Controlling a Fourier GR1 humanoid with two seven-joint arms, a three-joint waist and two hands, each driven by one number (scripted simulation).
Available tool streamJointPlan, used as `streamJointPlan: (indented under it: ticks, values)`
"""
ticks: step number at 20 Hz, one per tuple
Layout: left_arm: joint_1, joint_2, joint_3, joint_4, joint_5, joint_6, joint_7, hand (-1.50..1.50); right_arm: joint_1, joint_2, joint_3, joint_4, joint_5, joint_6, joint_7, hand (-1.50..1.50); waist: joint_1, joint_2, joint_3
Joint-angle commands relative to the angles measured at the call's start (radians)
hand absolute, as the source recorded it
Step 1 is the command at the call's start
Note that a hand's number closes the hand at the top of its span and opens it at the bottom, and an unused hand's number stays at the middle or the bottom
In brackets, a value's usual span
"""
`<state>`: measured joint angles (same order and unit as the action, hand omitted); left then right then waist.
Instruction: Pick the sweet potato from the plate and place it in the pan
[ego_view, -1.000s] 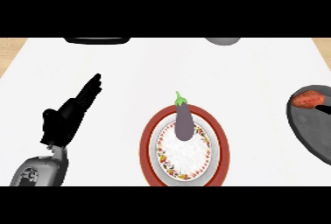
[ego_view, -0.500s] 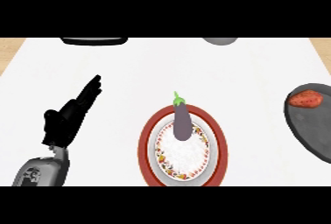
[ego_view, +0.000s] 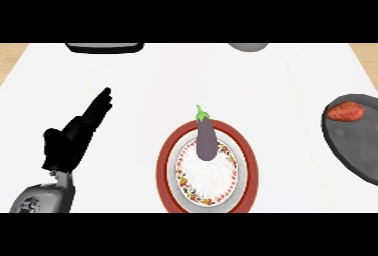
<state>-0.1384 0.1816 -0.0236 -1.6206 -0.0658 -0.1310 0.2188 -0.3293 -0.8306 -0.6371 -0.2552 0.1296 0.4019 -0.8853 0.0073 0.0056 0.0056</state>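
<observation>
Straight fingers (ego_view: 97, 107) on our left hand (ego_view: 70, 142); an eggplant (ego_view: 206, 141) lay on the plate (ego_view: 166, 165), perhaps a sweet potato (ego_view: 346, 111) in the pan (ego_view: 347, 145).

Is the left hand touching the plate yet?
Apart. The head view shows bare white counter between the left hand and the plate.

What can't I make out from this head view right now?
- Right hand: in no part of the view.
- Pan: cut off by the right edge; the reddish item in it is too small to identify.
- Two objects along the top edge: cropped, unidentifiable.
- Left hand: open; its palm side can't be seen.
</observation>
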Motion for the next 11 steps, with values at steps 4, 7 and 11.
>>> streamJointPlan:
  ticks: [4,7,11]
  values:
    - [0.038,-0.023,-0.017,0.013,-0.023,0.014,-0.042,0.0,0.138,0.027,0.006,-0.033,-0.027,0.183,-0.236,-1.5,-0.014,-0.003,0.0]
    - [0.03,0.002,0.012,-0.017,0.013,-0.012,-0.004,0.0,0.167,0.046,0.008,-0.055,-0.046,0.179,-0.241,-1.5,-0.01,-0.006,-0.001]
    - [0.033,0.002,0.014,0.01,0.002,-0.012,-0.033,0.0,0.24,0.062,0.022,-0.078,-0.047,0.148,-0.285,-1.5,-0.014,-0.004,-0.001]
